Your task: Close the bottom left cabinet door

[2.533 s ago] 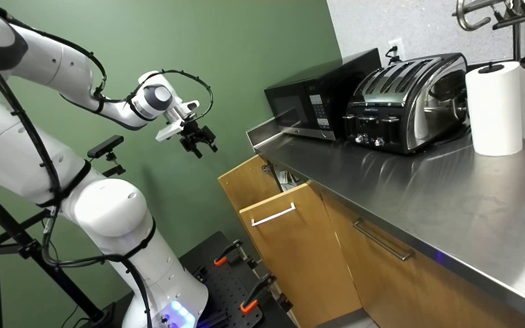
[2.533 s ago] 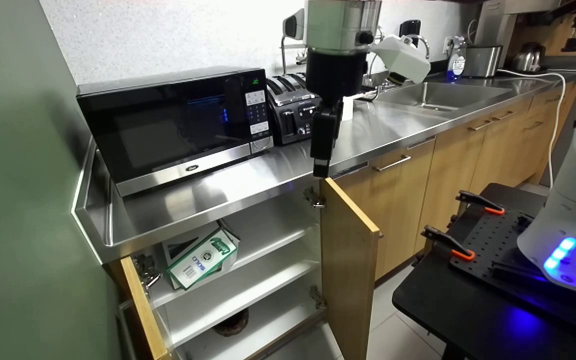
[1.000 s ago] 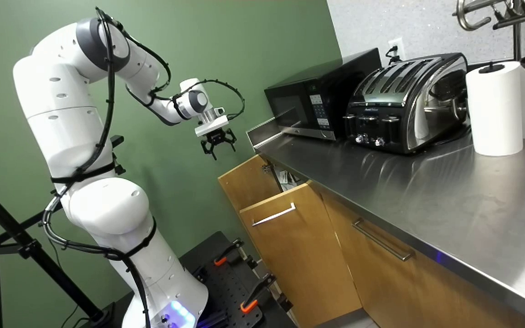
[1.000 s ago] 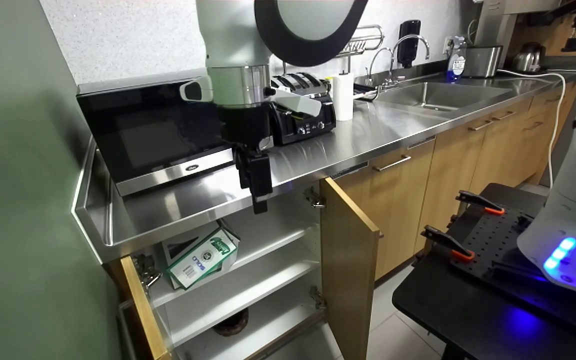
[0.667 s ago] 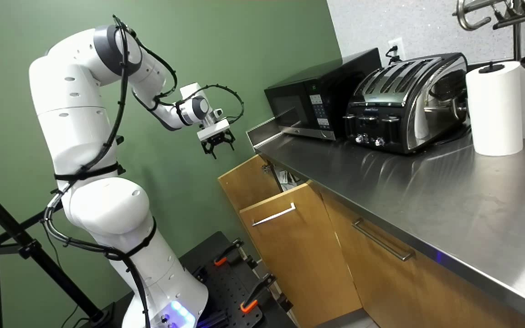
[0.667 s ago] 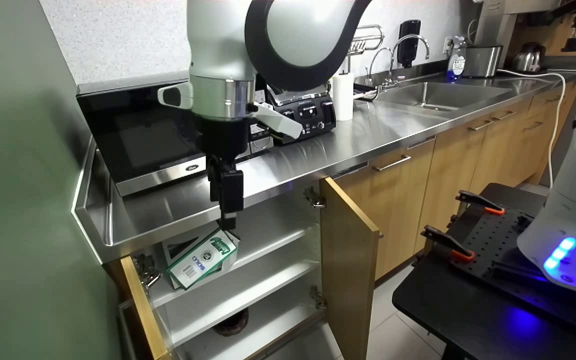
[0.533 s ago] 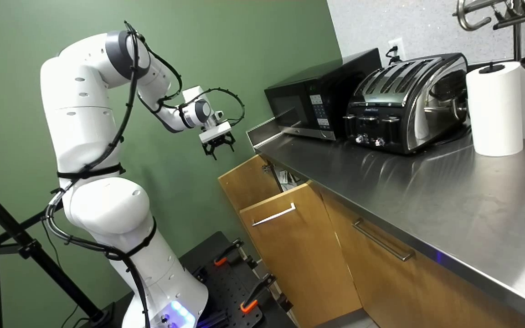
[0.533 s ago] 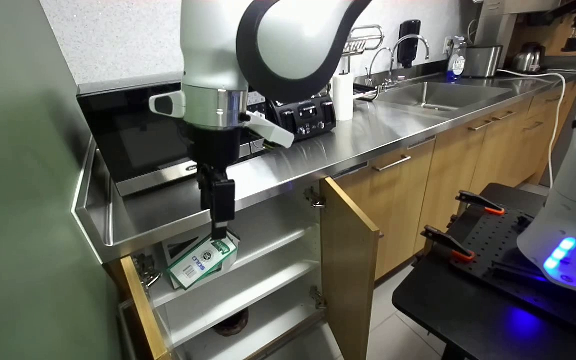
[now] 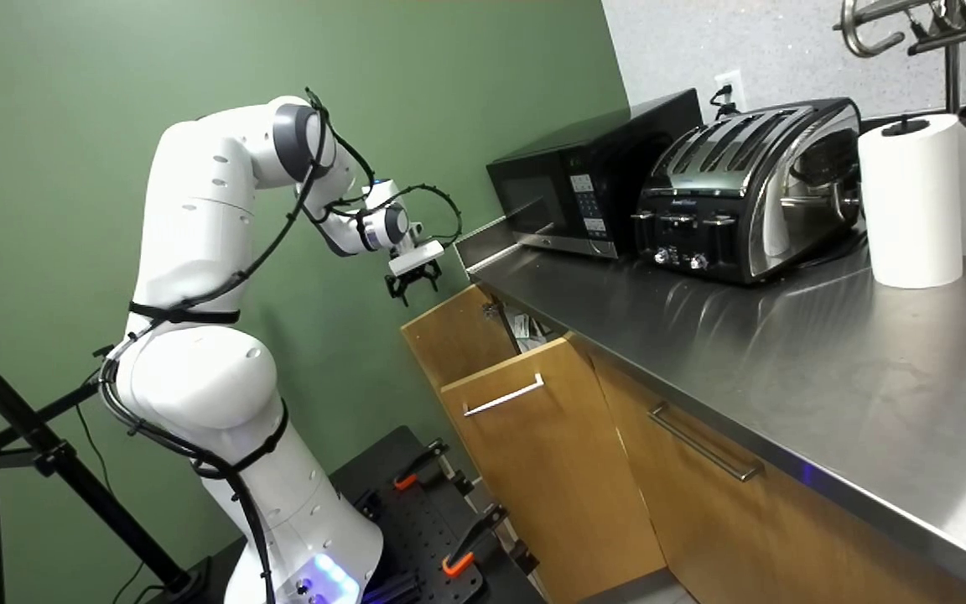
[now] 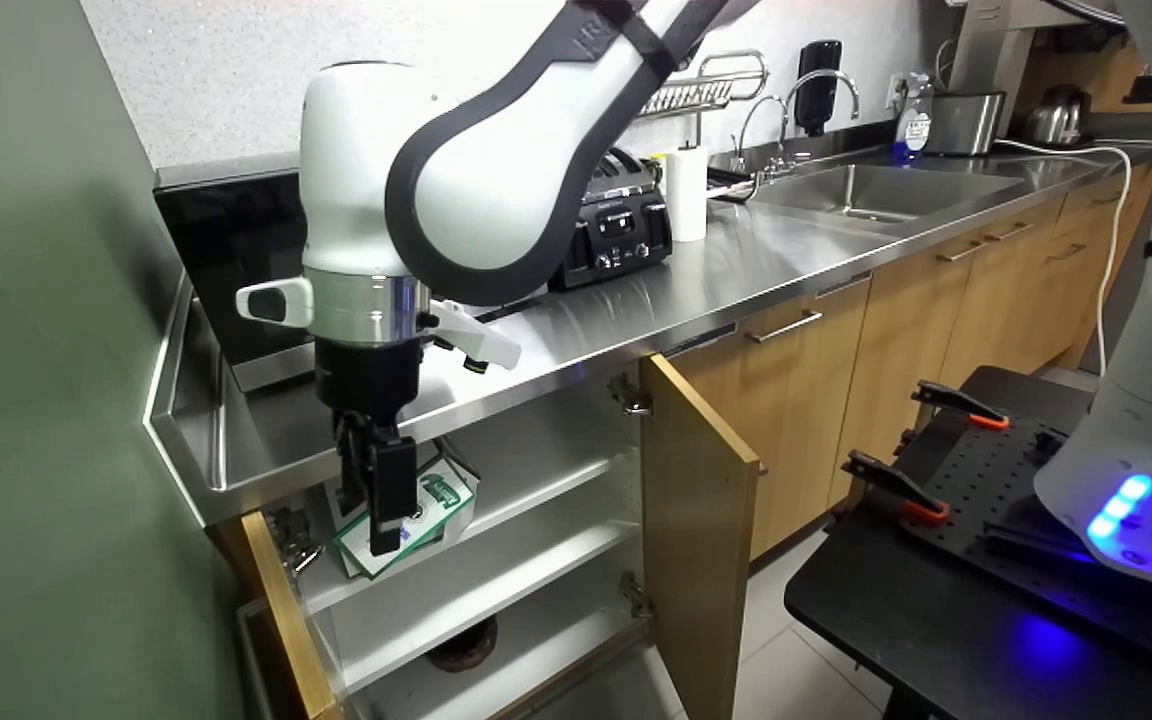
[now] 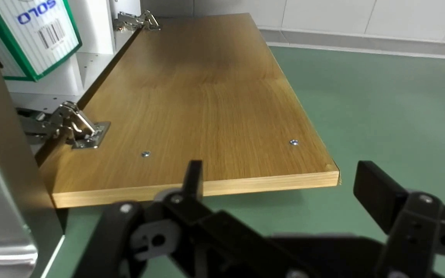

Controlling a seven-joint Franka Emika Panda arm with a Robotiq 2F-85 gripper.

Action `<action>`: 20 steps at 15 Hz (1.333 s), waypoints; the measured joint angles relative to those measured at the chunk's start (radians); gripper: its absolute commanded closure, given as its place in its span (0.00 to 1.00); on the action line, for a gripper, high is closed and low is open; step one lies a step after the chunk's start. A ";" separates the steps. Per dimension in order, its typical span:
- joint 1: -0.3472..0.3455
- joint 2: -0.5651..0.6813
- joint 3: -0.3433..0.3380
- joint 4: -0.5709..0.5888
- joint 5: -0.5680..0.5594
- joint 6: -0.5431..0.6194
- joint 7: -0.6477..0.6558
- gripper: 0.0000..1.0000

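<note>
The bottom left cabinet door, a plain light-brown panel, stands swung open beside the green wall. It shows in both exterior views (image 9: 459, 334) (image 10: 288, 622). In the wrist view its inner face (image 11: 203, 104) lies ahead, with hinges on the left. My gripper (image 11: 279, 170) is open and holds nothing. In the wrist view one finger overlaps the door's top edge and the other stands beyond its free corner; I cannot tell if either touches. In one exterior view the gripper (image 9: 420, 295) (image 10: 366, 525) hangs near the counter's left end, above the door.
A second cabinet door (image 9: 554, 453) with a silver bar handle also stands open, seen in both exterior views (image 10: 696, 530). A Solo box (image 10: 406, 520) sits on the shelf between the doors. The metal counter edge (image 10: 496, 395) runs above, carrying a microwave (image 9: 592, 189) and toaster (image 9: 751, 189).
The arm has reached out and down toward the counter's left end. In one exterior view the gripper moved left and down past the counter edge. Both doors look unmoved.
</note>
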 measured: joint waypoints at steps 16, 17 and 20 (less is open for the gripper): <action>0.022 0.050 0.002 0.046 -0.034 0.000 -0.006 0.00; 0.042 0.058 -0.005 0.050 -0.056 0.000 0.001 0.00; 0.120 0.088 -0.036 0.079 -0.131 0.004 0.051 0.25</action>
